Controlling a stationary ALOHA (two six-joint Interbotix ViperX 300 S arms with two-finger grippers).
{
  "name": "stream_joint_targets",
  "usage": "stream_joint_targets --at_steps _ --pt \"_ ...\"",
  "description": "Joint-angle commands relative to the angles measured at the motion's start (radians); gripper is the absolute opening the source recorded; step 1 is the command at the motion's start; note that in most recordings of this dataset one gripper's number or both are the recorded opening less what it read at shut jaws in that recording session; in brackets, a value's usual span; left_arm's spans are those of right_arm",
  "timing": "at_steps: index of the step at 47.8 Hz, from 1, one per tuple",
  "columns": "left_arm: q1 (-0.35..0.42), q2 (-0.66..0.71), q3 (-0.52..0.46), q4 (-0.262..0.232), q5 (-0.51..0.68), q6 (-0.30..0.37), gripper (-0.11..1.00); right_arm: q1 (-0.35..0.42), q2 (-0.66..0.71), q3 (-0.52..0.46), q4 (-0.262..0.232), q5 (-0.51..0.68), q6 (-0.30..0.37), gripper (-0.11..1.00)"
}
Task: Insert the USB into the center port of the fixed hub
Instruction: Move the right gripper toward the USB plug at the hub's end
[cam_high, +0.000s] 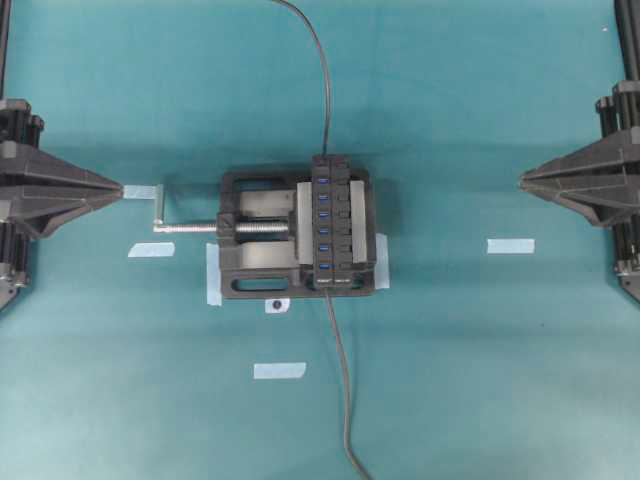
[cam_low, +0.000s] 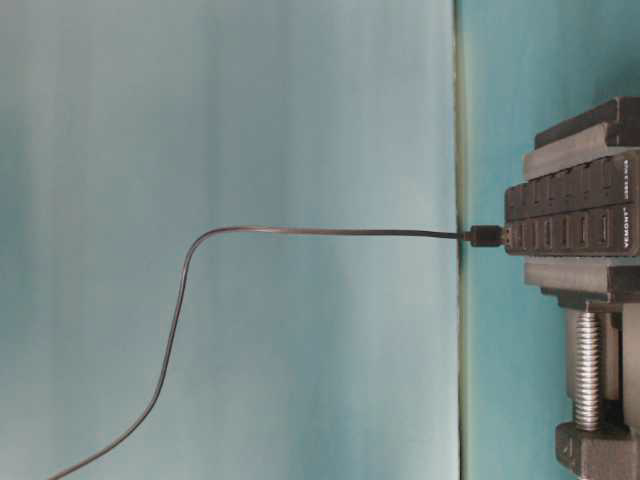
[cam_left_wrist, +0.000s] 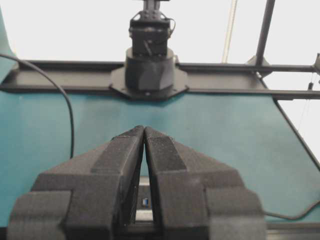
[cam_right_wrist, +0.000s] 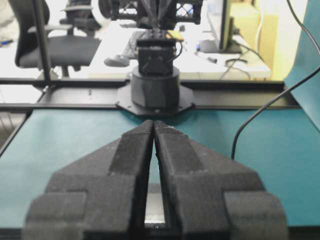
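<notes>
- While both arms rest at the edges of the worktop (cam_high: 450, 380), the task is, in my judgement, not yet started: the centre slot is free and nothing is gripped.
- The left end effector (cam_high: 118, 188) is at 9 o'clock from the fixed hub (cam_high: 345, 215), well apart from it, with its fingers pressed together on nothing. The left wrist view shows the pads meeting at the tip.
- The right end effector (cam_high: 523, 178) is at 3 o'clock, also well apart, pressed together and empty.
- The fixed hub is clamped in a black vise (cam_high: 250, 272), probably so that it cannot slide when a plug is pushed in.
- The USB (cam_low: 487, 237) is at the 12 o'clock end of the hub, in line with the row of slots. Its thin cable (cam_high: 322, 80) runs away toward 12 o'clock. I cannot tell if the plug only touches the end or sits inside something.
- The center port (cam_high: 323, 216), the fourth blue slot, faces up, so an approach from above seems suitable.
- A thicker grey cable (cam_high: 343, 380) leaves the hub toward 6 o'clock.
</notes>
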Motion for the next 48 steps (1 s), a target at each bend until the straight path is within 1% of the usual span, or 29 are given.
stream_joint_targets --at_steps 1,3,5,7,9,13,16,20,29,40,48 --pt "-0.005 0.005 0.012 0.005 -0.011 -0.011 0.13 0.0 0.006 -0.005 0.008 -0.008 0.005 0.16" --pt "-0.005 0.005 0.018 0.005 -0.009 -0.015 0.11 0.0 0.005 -0.003 0.021 -0.008 0.008 0.18" --pt "-0.005 0.005 0.02 0.005 -0.008 -0.017 0.04 0.0 0.005 0.002 0.035 -0.006 0.018 0.21" --pt "-0.005 0.008 0.018 0.005 -0.009 -0.018 0.0 -0.002 0.005 0.011 0.044 -0.005 0.031 0.16" --pt "-0.005 0.009 0.015 0.005 -0.008 -0.017 0.0 -0.005 0.005 0.021 0.051 -0.003 0.046 0.09" --pt "-0.005 0.014 0.015 0.006 -0.005 -0.017 0.0 -0.009 0.003 0.035 0.051 -0.003 0.077 0.03" --pt "-0.005 0.023 0.012 0.005 0.012 -0.018 0.0 -0.017 0.003 0.041 0.051 -0.002 0.103 0.01" --pt "-0.005 0.04 0.005 0.006 0.061 -0.02 0.0 -0.028 0.003 0.038 0.051 0.017 0.12 0.01" --pt "-0.002 0.089 -0.029 0.006 0.167 -0.021 0.0 -0.064 0.011 0.008 0.051 0.144 0.123 0.01" --pt "-0.003 0.115 -0.046 0.005 0.207 -0.02 0.0 -0.118 0.044 -0.057 0.046 0.333 0.123 0.01" --pt "-0.003 0.115 -0.055 0.005 0.238 -0.02 0.0 -0.156 0.094 -0.086 0.038 0.394 0.121 0.01"
